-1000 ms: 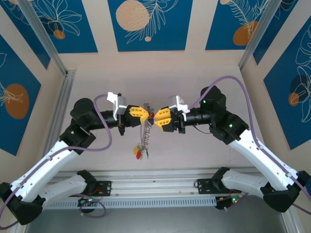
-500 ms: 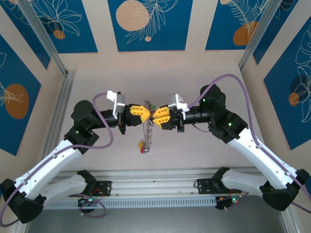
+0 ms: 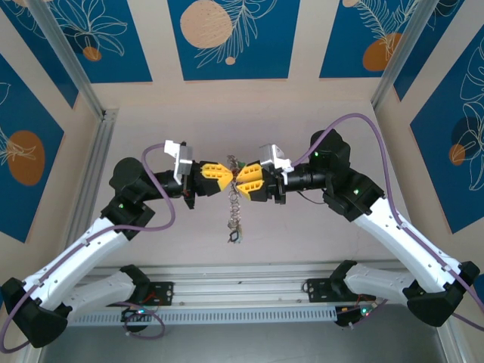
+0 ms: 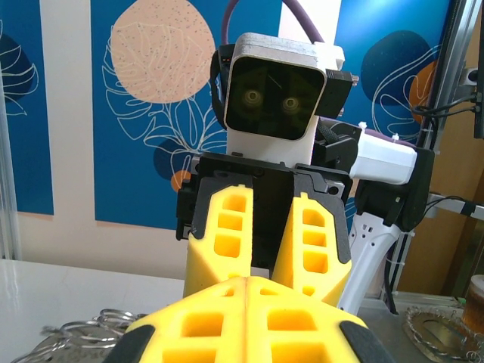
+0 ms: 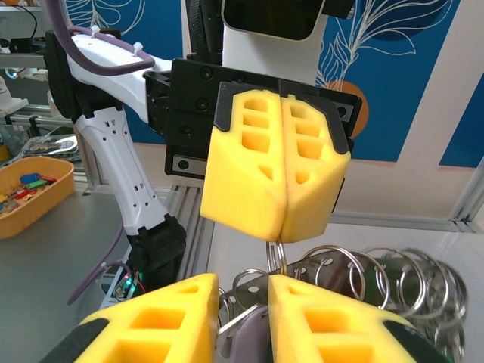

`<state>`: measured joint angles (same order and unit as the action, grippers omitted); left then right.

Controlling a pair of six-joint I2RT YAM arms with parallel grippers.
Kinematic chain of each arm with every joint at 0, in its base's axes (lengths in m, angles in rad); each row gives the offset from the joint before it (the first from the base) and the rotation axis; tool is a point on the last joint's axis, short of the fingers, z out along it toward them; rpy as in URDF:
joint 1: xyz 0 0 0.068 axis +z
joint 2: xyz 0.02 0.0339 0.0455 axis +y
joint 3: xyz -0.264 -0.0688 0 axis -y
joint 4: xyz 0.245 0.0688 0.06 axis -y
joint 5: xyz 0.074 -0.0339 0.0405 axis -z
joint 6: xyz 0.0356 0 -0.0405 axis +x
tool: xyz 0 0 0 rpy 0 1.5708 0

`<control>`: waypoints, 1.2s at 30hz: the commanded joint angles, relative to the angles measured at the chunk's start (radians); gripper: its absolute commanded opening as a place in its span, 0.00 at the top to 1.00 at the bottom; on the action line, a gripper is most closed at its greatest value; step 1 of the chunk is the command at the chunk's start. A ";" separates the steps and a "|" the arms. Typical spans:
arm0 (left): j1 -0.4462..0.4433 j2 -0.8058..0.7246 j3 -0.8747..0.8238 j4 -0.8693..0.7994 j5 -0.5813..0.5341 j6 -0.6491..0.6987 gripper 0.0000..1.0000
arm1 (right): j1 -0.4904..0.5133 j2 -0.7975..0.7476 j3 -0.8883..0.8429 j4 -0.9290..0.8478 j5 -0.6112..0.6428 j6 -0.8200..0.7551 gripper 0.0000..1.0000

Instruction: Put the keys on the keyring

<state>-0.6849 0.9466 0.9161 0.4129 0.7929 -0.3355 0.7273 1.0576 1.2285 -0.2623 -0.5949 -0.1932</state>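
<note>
Keyring [image 3: 235,210] hangs in midair between the two grippers, its coils dangling below. Left gripper [image 3: 228,180] is clamped on the thin wire; right gripper [image 3: 242,184] is open around a pale key [image 5: 249,339]. Likely light, stiff, slick metal that swings freely; take keys by the flat head.

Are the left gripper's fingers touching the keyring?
Touching. The right wrist view shows the left gripper with its fingers shut on the keyring, whose wire loop emerges straight from the seam between them.
</note>
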 commanded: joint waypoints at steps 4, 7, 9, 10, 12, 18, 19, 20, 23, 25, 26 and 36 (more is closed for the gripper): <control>-0.002 -0.011 0.007 0.076 0.024 -0.001 1.00 | 0.006 -0.011 0.013 0.006 0.021 -0.001 0.74; -0.002 -0.011 0.007 0.065 0.023 0.004 1.00 | 0.006 -0.010 0.009 0.006 0.027 0.002 0.74; -0.001 -0.012 0.009 0.062 0.023 0.005 1.00 | 0.004 -0.010 0.006 0.009 0.027 0.005 0.74; -0.002 -0.014 0.009 0.060 0.022 0.007 1.00 | 0.004 -0.011 0.006 0.011 0.028 0.004 0.74; -0.002 -0.015 0.011 0.054 0.019 0.011 1.00 | 0.003 -0.017 0.003 0.013 0.031 0.006 0.74; -0.002 -0.015 0.016 0.035 0.014 0.024 1.00 | -0.001 -0.051 -0.028 0.029 0.046 0.017 0.73; -0.002 -0.016 0.016 0.034 0.014 0.025 1.00 | -0.002 -0.053 -0.030 0.029 0.047 0.018 0.73; -0.002 -0.013 0.017 0.032 0.016 0.026 1.00 | -0.002 -0.052 -0.031 0.029 0.048 0.021 0.72; -0.002 -0.010 0.019 0.036 0.017 0.023 1.00 | -0.004 -0.045 -0.030 0.031 0.046 0.024 0.72; -0.002 -0.008 0.020 0.038 0.019 0.023 1.00 | -0.005 -0.039 -0.030 0.036 0.048 0.028 0.72; -0.002 -0.009 0.021 0.038 0.019 0.020 1.00 | -0.006 -0.035 -0.029 0.039 0.046 0.029 0.72; -0.001 -0.007 0.018 0.045 0.024 0.018 1.00 | -0.012 0.004 -0.024 0.054 0.023 0.042 0.72</control>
<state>-0.6849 0.9466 0.9157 0.4000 0.7971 -0.3309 0.7200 1.0527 1.2140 -0.2279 -0.5571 -0.1707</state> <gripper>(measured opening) 0.053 0.281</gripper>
